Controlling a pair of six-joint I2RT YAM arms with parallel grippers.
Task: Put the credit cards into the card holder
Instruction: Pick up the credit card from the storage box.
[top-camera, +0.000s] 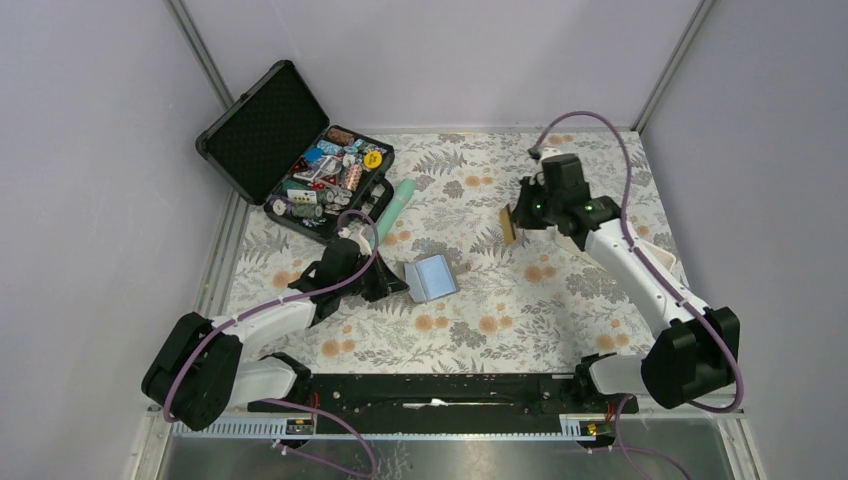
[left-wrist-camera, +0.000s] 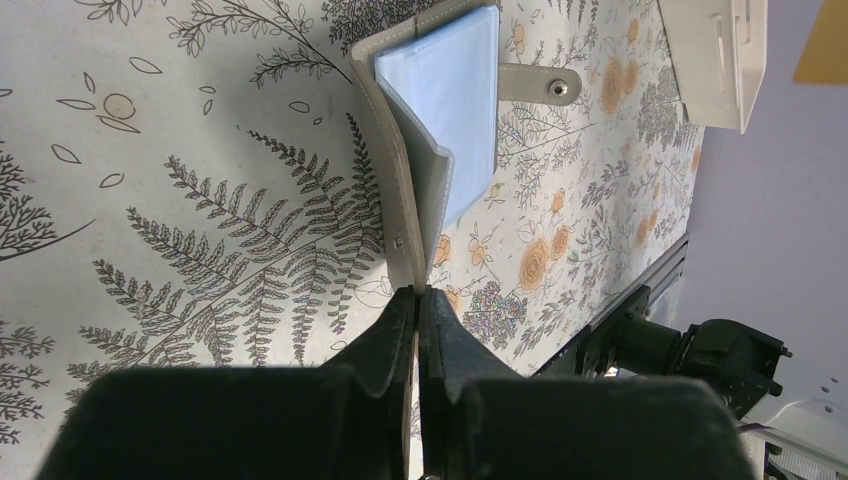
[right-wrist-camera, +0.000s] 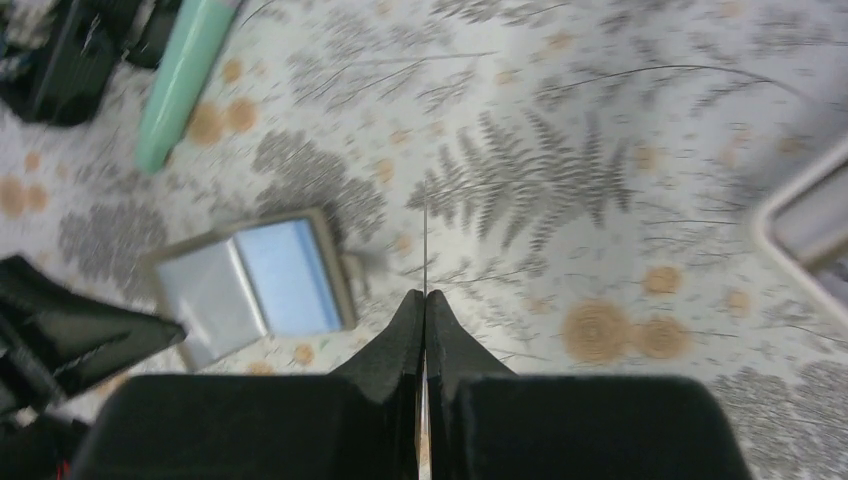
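At frame centre, the left end effector is clenched on the open card holder's edge. Upper right, the right end effector grasps an orange-yellow credit card over the floral desk.

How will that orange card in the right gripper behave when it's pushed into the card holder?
Probably stiff: the card juts straight from the right gripper without sagging. Edge-on it looks very thin, so likely light, and it might pivot in the pinch. The open card holder may flex at its fold.
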